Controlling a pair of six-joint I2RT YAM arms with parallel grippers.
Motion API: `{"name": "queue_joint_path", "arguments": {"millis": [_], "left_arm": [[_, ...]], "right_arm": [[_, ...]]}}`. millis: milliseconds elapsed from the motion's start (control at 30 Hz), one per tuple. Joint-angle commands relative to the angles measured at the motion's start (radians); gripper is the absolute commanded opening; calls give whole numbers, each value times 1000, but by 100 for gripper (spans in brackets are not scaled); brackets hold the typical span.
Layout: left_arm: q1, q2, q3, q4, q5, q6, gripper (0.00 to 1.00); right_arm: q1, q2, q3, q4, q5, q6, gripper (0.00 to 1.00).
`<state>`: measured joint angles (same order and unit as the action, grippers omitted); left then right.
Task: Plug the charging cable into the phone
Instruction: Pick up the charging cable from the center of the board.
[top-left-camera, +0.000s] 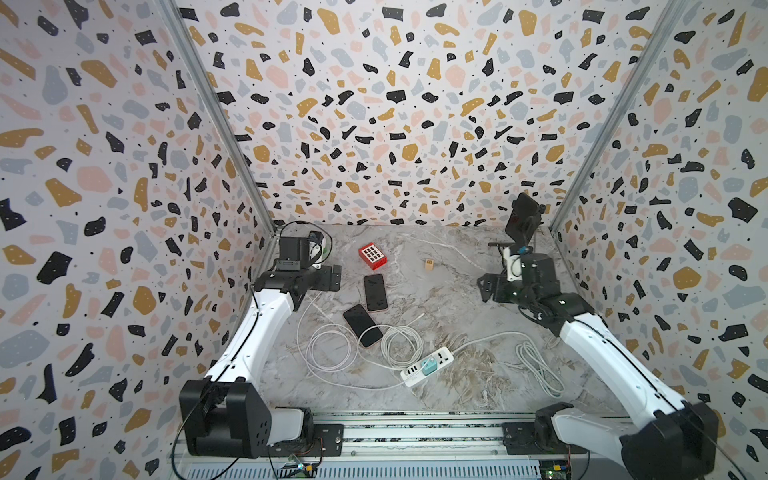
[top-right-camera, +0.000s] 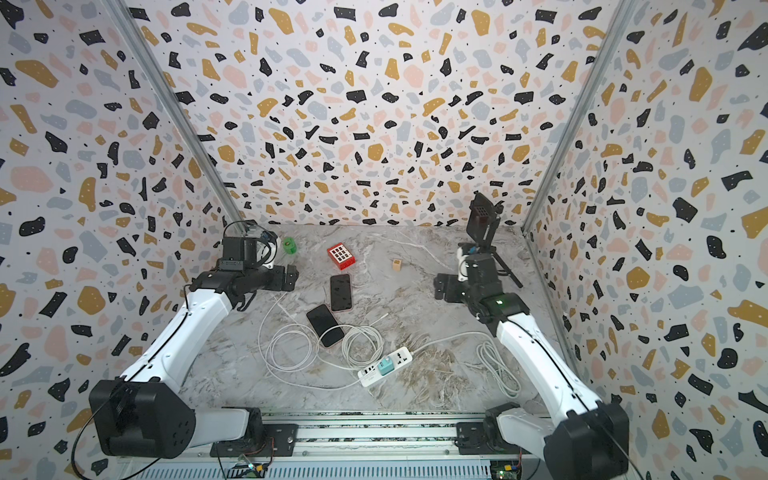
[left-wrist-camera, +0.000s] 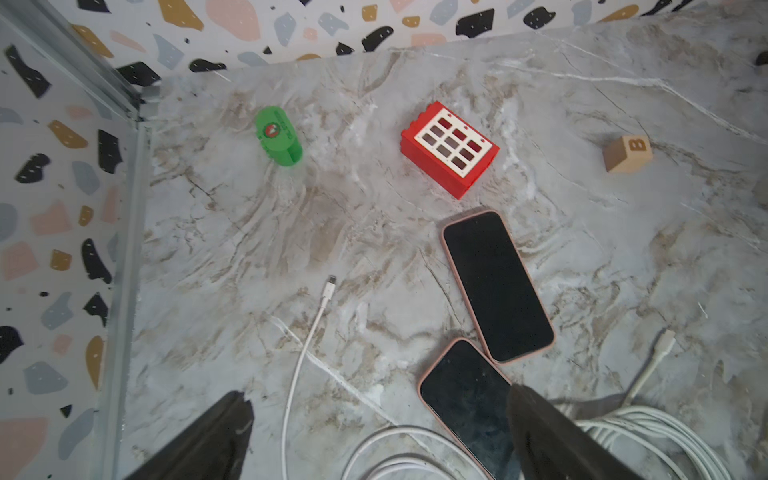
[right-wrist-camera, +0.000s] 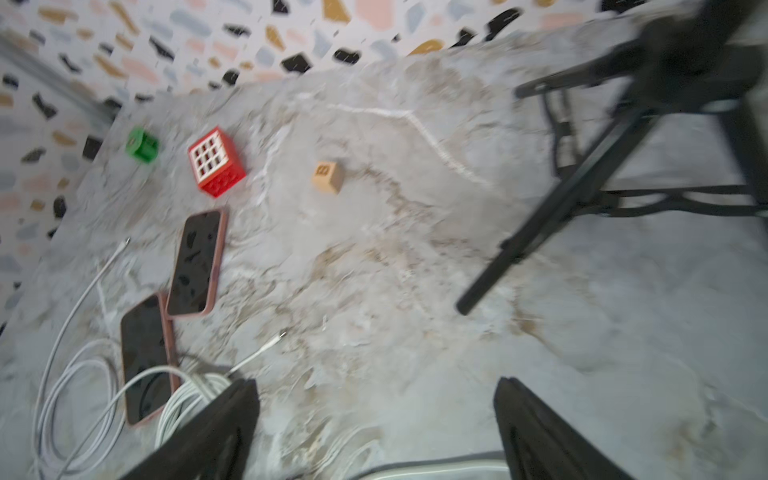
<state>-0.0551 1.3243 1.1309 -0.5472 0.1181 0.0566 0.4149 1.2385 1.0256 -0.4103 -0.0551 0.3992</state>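
I log the left end effector spread wide, empty. Green plastic cylinder: the left arm hides it in a top view. White charging cable plug lies loose on the marbled surface, apart from the glossy pink-cased far phone and near phone. Right end effector spread, empty.

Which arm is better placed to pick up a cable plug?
Left, probably. The open left gripper hangs almost over a loose plug, beside the phones. The right gripper, also open, is by the tripod, farther from the second plug.
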Motion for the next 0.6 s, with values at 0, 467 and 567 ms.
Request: {"name": "queue_joint_path", "arguments": {"millis": [0,467,567], "left_arm": [[5,-4,-17,-15,98,28,100],[4,14,-21,-24,129,40,100],[5,18,-22,-28,138,45,99]], "right_arm": [[107,132,93,-102,79,68,90],[329,571,354,-228,288,556,73],[356,645,405,-249,274,612,72]]}}
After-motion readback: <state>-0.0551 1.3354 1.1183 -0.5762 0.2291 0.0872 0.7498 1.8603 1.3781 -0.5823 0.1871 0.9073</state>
